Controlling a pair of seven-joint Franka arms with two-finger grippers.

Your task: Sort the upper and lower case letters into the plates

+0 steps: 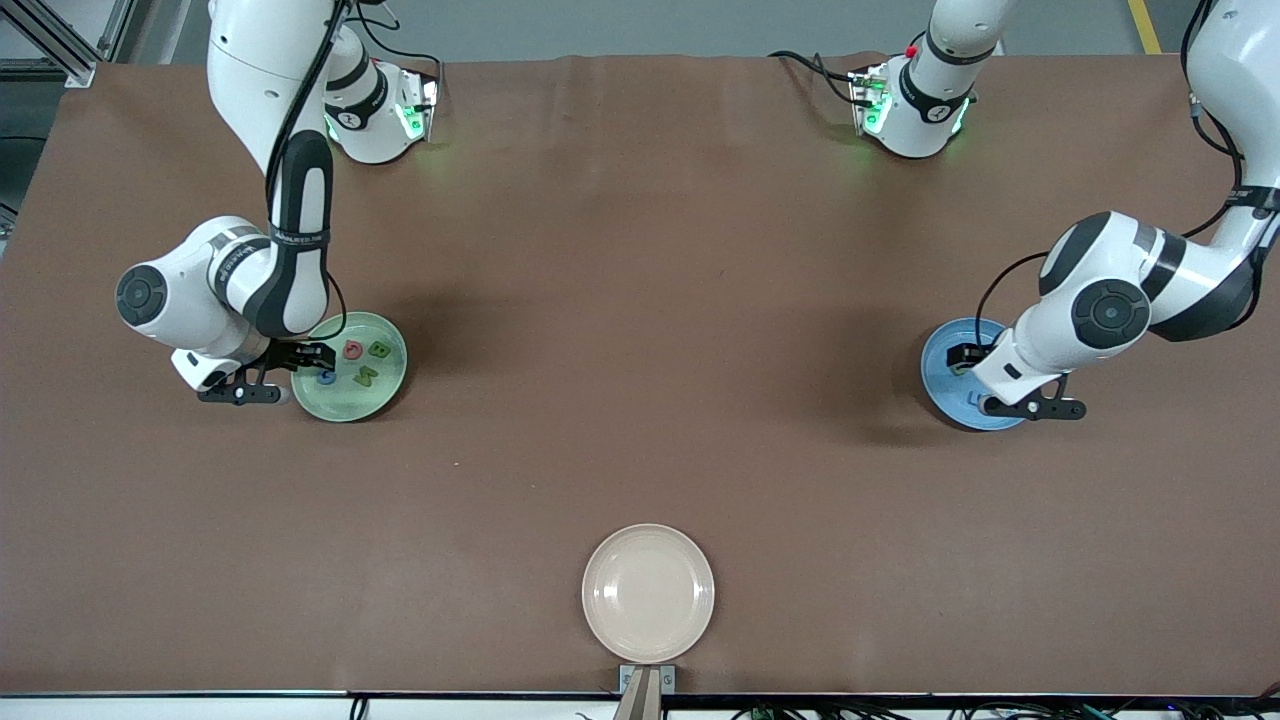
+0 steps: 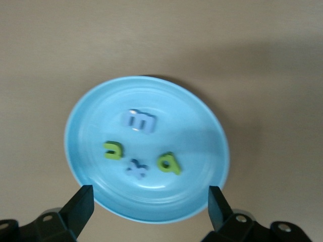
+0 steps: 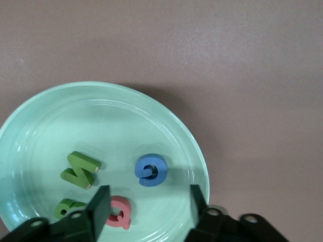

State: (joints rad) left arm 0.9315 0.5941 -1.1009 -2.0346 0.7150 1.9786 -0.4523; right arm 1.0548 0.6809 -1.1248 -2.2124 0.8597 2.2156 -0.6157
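So, mint plate (image 1: 385, 395) sits toward right arm's end of table, approx 9 o'clock from table centre. It holds 4 letters: blue G (image 3: 151, 169), red Q (image 3: 120, 212), green N (image 3: 81, 169) and a green B (image 3: 68, 207). All caps, lying flat, apart from each other.

Right gripper (image 3: 147, 204) hangs low over that plate, jaws partly spread, nothing between them; blue G lies just under the gap, looks freshly let go (my guess).

Blue plate (image 2: 146, 148) is toward left arm's end, approx 3 o'clock. Contents: pale blue m (image 2: 140, 121), green a (image 2: 113, 150), pale blue x (image 2: 136, 168), green n (image 2: 168, 163). All lower case. Left gripper (image 2: 150, 204) over its rim, jaws wide, empty.

Cream plate (image 1: 648, 593) at 6 o'clock, nearest front camera, nothing in it. No loose letters seen on table, so sort looks done or nearly.

Risks: right fingers sit close to G and Q; a sideways exit could drag a letter or tip the plate rim. Lift straight up first. Same for left arm at blue rim.

Surface: brown matte cloth, a few faint creases. Arm bases at 12 o'clock edge, green lights on; cables along 6 o'clock edge.
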